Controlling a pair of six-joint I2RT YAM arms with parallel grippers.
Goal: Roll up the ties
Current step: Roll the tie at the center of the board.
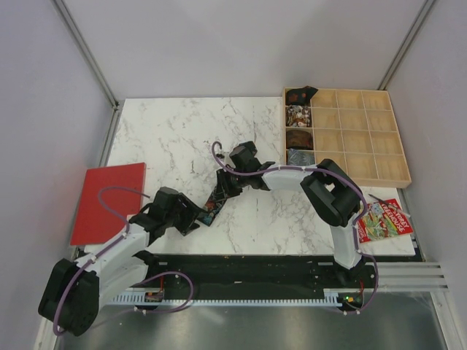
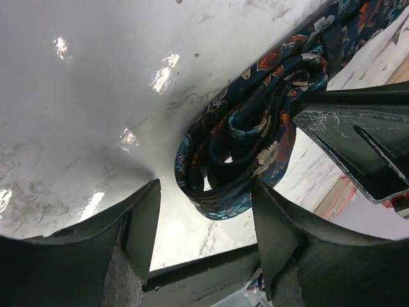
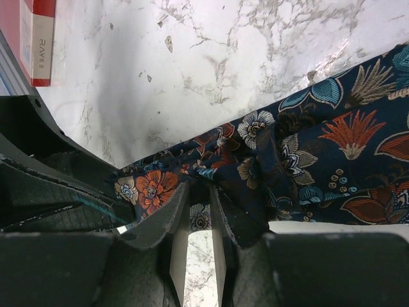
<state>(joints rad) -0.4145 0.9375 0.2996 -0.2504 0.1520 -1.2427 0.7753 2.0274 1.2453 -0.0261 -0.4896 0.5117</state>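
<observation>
A dark floral tie lies on the marble table between my two grippers, partly rolled. In the left wrist view its loose coil sits just ahead of my left gripper, whose jaws are open; the right finger touches the coil's edge. My left gripper is at the tie's near end. My right gripper is at the far side of the coil. In the right wrist view it is shut on a fold of the tie, and the flat tail runs off to the right.
A wooden compartment tray stands at the back right, with rolled ties in its left column. A flat red mat lies at the left edge. A colourful booklet lies at the right near edge.
</observation>
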